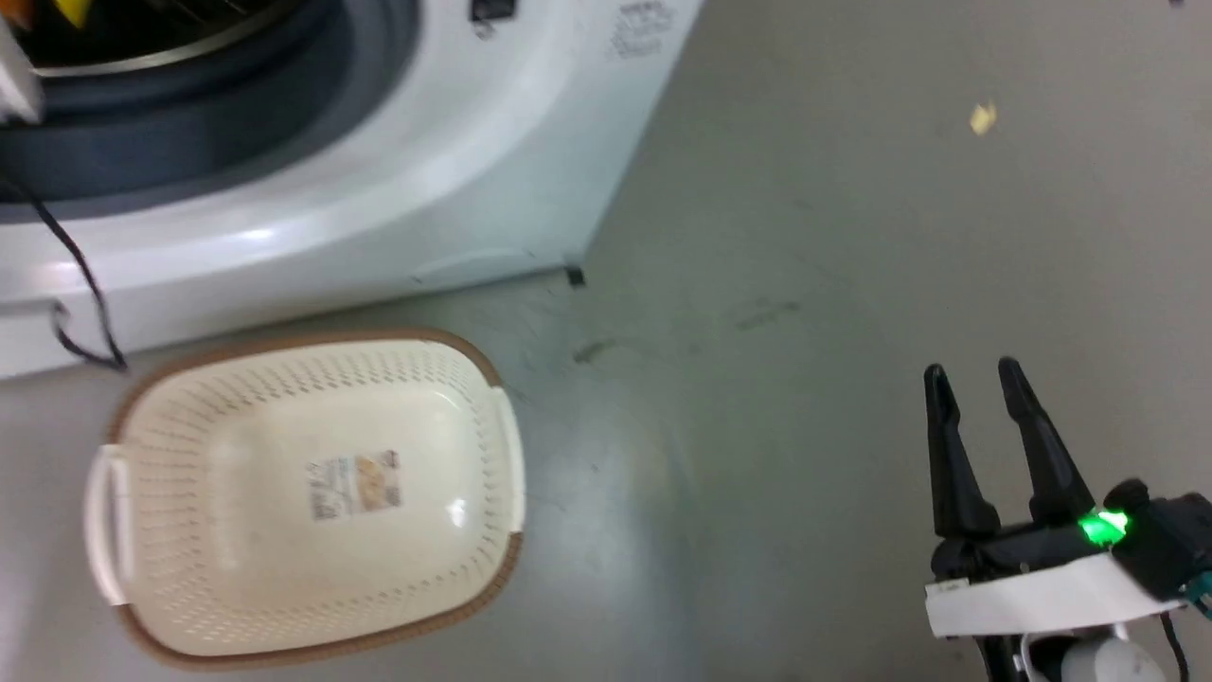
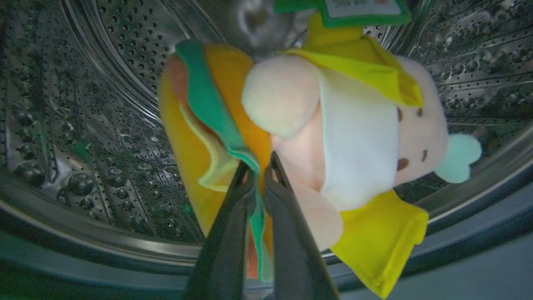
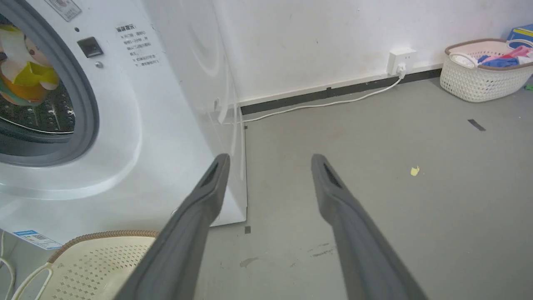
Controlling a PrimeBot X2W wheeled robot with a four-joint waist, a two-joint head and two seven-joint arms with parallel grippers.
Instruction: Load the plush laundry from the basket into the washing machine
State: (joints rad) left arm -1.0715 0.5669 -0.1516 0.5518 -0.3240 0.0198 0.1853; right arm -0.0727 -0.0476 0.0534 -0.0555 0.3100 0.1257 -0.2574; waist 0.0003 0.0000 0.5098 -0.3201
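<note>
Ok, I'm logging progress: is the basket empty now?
Empty. The basket shows a bare bottom with its label sticker; the left gripper holds the plush laundry inside the washing machine.

- The left gripper (image 2: 260,162) has its two dark fingers pressed nearly together, pinching a fold of the plush laundry (image 2: 358,137).
- The right gripper (image 1: 975,374) is at the head view's lower right, fingers parted and holding nothing, with a green light (image 1: 1103,527) lit at its wrist.

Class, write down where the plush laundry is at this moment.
In the left wrist view, the plush laundry hangs pinched in the left gripper, inside the steel drum of the washing machine, not in the basket.
</note>
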